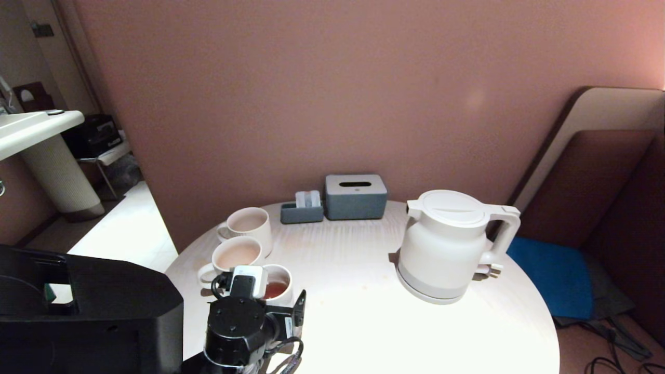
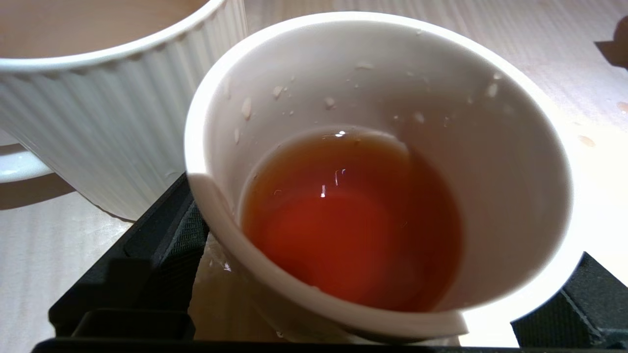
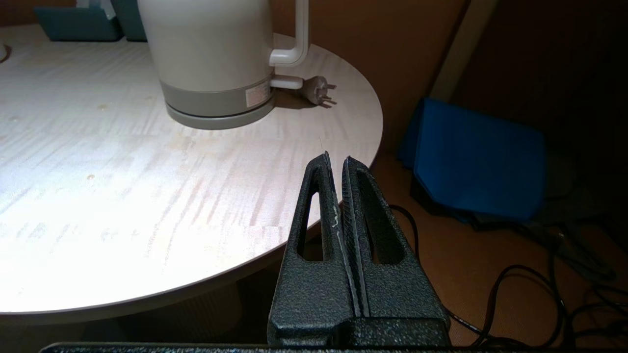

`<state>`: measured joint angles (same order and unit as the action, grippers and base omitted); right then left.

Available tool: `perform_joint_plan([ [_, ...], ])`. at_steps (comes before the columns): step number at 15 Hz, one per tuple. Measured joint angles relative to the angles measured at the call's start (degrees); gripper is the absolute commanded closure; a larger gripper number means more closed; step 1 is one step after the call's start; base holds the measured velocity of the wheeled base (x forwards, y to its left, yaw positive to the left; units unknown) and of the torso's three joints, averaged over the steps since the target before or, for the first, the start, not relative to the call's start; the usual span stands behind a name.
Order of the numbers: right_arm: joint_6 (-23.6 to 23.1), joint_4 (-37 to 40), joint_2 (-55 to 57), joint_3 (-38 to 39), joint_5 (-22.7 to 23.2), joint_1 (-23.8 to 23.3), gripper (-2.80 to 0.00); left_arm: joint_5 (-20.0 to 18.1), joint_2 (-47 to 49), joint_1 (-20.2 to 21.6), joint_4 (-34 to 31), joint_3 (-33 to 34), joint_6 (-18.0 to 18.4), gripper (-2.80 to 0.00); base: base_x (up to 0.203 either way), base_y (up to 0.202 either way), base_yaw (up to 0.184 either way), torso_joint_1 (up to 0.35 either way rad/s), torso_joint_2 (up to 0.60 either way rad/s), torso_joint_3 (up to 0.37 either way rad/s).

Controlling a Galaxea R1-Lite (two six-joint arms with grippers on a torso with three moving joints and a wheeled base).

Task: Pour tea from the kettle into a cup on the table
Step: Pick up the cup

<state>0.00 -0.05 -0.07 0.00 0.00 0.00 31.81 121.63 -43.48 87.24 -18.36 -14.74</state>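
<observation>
The cup (image 1: 278,289), holding tea (image 2: 351,220), is located at lower left of the table (image 1: 363,311) between the wide-spread fingers (image 2: 162,255) of the left gripper (image 2: 373,299); the right gripper (image 3: 337,164) is pressed together, empty, beside the table edge.

No readable text, small label on the kettle (image 3: 257,95) base too blurred to read

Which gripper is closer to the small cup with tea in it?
Left. The left gripper stands open around the cup; the right gripper is shut beyond the table edge, near the kettle.
</observation>
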Motion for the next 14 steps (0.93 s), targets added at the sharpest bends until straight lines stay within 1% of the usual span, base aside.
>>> perform_joint_plan([
  [3, 0.00, 0.02, 0.00, 0.00, 0.00, 0.00, 0.00, 0.02, 0.44, 0.40, 0.00, -0.18, 0.16, -2.80, 0.000, 0.000, 0.000, 0.000, 0.00, 0.000],
  [4, 0.00, 0.00, 0.00, 0.00, 0.00, 0.00, 0.00, 0.00, 0.47, 0.51, -0.02, -0.18, 0.18, 0.00, 0.000, 0.000, 0.000, 0.000, 0.00, 0.000],
  [14, 0.00, 0.00, 0.00, 0.00, 0.00, 0.00, 0.00, 0.02, 0.17, 0.62, -0.06, 0.15, 0.09, 0.00, 0.000, 0.000, 0.000, 0.000, 0.00, 0.000],
])
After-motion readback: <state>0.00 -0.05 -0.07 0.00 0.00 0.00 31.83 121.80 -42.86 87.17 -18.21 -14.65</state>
